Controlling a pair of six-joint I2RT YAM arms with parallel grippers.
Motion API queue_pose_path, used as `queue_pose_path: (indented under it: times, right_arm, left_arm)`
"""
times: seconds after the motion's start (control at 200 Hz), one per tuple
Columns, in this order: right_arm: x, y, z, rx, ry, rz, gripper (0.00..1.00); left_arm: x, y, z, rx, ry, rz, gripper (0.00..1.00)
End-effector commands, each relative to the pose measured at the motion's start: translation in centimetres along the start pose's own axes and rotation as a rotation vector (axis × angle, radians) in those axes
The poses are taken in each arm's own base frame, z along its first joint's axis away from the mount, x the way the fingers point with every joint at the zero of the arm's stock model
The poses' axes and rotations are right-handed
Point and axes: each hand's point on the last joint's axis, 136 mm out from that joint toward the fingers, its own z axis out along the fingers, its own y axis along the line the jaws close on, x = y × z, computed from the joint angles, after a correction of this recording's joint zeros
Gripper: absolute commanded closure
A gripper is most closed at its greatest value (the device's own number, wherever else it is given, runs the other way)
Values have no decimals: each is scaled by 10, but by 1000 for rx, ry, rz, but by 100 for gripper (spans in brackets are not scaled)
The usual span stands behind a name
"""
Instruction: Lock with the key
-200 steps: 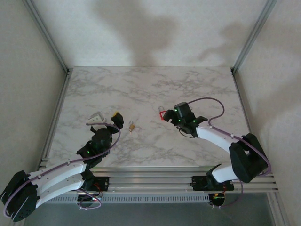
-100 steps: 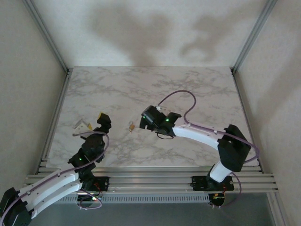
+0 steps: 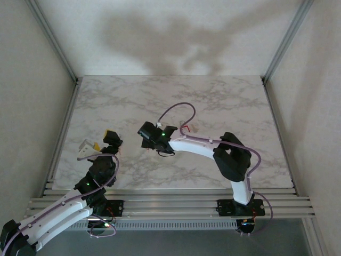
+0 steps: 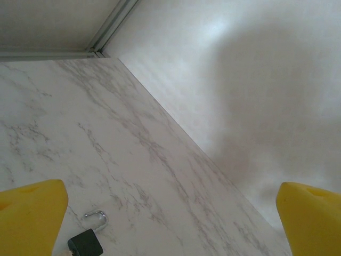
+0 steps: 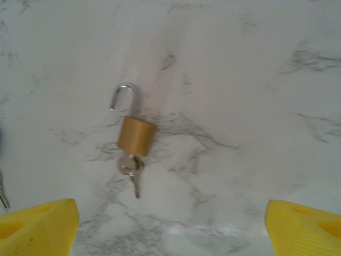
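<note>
The right arm stretches leftward across the table (image 3: 224, 101), forearm low. The right gripper (image 5: 170, 229) hangs over the padlock (image 5: 137, 136) with its jaws wide apart and empty. The padlock lies flat mid-table, shackle (image 5: 121, 95) open, key (image 5: 133, 173) in its base. The left arm reaches forward at the table's left; the left gripper (image 3: 98, 143) tilts up, jaws wide, holding nothing.

White-and-grey marble tabletop (image 3: 224, 101) enclosed by plain pale walls (image 3: 80, 21). Aluminium corner posts (image 3: 52, 40) rise at the rear; soft shadows (image 3: 160, 32) fall on the back wall.

Gold padlock (image 5: 137, 136), seemingly marble-veined white table (image 5: 240, 80)
</note>
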Motion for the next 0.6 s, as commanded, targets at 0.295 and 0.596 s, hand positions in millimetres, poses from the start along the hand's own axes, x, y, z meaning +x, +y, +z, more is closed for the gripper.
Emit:
queue_pose_path:
  times: [0.295,0.596]
  right_arm:
    - [2,16,24,62,31,-40,27]
    - [2,24,37,70,49,-84,39]
  left_arm:
    - [-3,10,0,-33,-22,2,0]
    - [-3,9,0,-29,-19,-2,1]
